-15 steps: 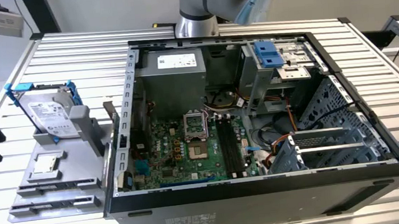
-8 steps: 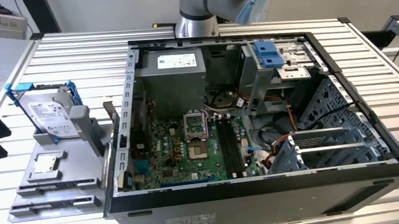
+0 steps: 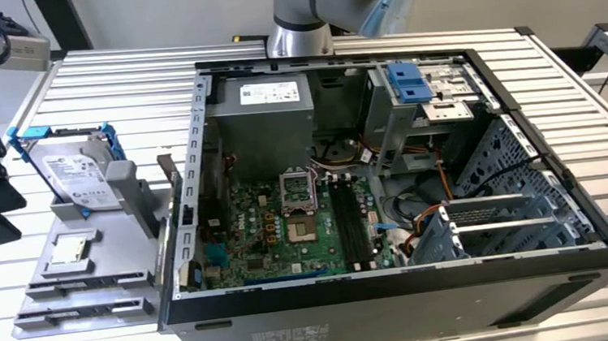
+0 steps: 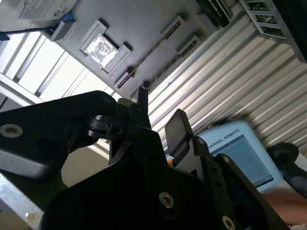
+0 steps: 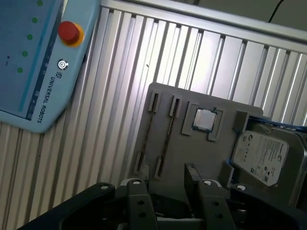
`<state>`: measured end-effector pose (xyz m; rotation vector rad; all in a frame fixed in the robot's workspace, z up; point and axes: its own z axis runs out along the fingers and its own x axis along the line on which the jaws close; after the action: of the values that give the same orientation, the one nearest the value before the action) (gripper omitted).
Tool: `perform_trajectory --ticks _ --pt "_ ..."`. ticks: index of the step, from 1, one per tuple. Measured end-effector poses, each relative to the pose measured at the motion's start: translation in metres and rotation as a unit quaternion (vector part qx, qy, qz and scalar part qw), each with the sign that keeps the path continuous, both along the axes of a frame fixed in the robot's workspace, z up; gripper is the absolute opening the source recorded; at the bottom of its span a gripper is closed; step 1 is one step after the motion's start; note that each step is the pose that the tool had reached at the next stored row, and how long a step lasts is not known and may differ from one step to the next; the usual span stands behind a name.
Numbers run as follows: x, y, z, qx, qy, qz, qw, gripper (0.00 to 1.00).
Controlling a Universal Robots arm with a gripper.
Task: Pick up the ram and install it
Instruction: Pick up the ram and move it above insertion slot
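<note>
Since the ram (image 5: 166,136) stands edge-on in a slot of the grey tray (image 5: 192,153) on the worktop (image 5: 120,96), the claw (image 5: 163,176) hovers high up and to the side of that tray with its 2 fingers (image 5: 192,178) spread wide and empty, seemingly to straddle that thin edge.

The ram (image 5: 165,141) is showing in the first wrist view as a long, very thin dark strip, seen edge-on. It is standing on its long edge in a narrow slot of the grey holder (image 5: 192,153), the slot nearer to the small square chip (image 5: 205,120). In the second wrist view the ram (image 4: 147,54) is appearing the same way.
</note>
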<state>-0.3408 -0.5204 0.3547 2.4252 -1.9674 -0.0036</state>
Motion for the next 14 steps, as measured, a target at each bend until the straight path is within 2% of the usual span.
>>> perform_trajectory --ticks 4,14 --pt "0.0000 0.0000 -0.0051 -0.0008 0.0000 -0.005 0.99999 1.00" --pt "0.0000 0.0000 -0.0068 -0.0010 0.0000 -0.006 0.99998 1.00"
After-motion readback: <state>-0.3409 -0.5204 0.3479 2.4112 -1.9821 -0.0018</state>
